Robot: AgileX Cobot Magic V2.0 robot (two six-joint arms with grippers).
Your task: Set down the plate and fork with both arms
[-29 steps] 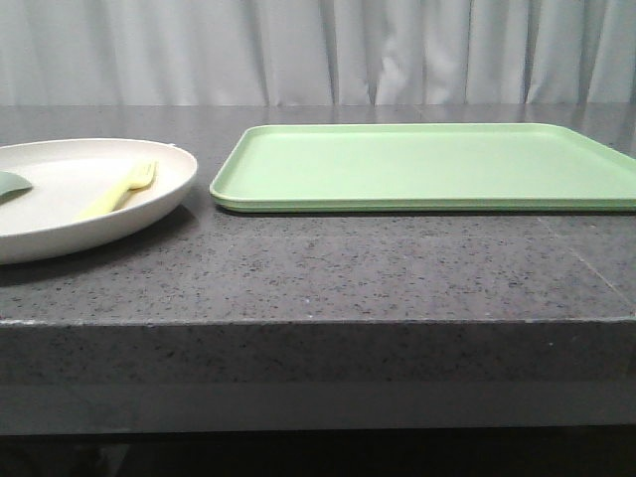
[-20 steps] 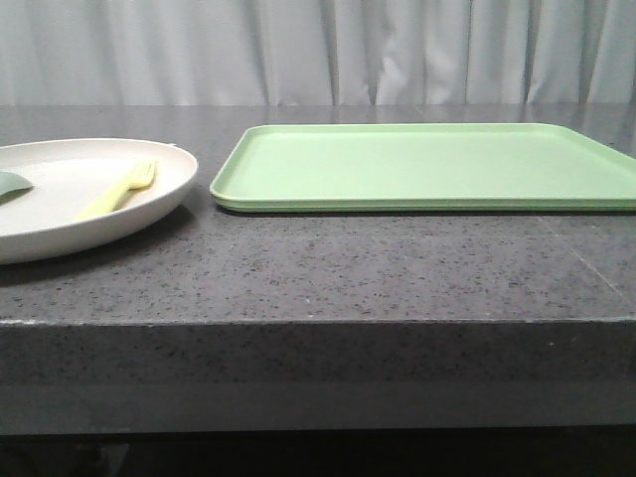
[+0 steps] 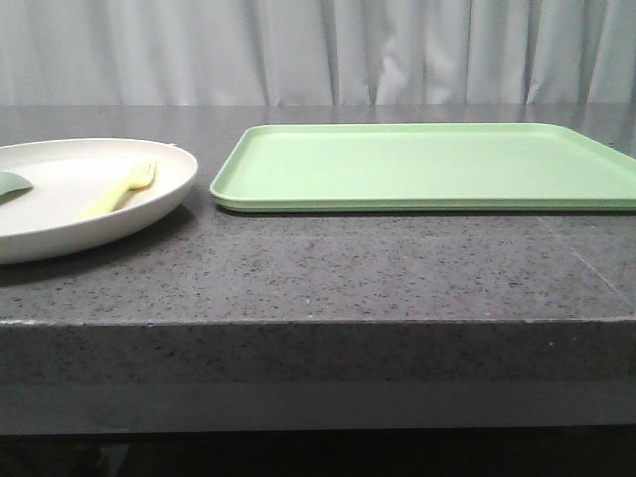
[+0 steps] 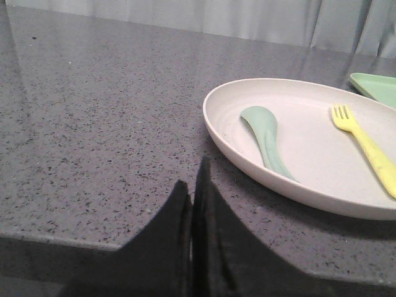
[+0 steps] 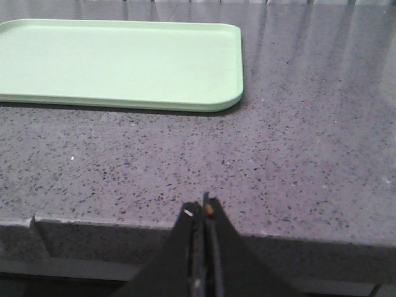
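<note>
The cream-white plate (image 3: 60, 234) sits on the dark speckled table at the front left; it also shows in the left wrist view (image 4: 216, 133). The pale-yellow fork (image 3: 121, 189) lies in the plate, and the left wrist view shows it (image 4: 368, 148) beside a small teal-green utensil piece (image 4: 266, 139). My left gripper (image 4: 193, 185) is shut and empty, just off the plate's rim near the table's front edge. My right gripper (image 5: 202, 209) is shut and empty at the table's front edge, well short of the tray. Neither gripper shows in the front view.
A flat rectangular light-green tray (image 3: 427, 164) lies to the right of the plate, with nothing on it; the right wrist view shows its corner (image 5: 124, 62). A grey curtain hangs behind the table. The table's front edge (image 3: 318, 320) runs across the front view.
</note>
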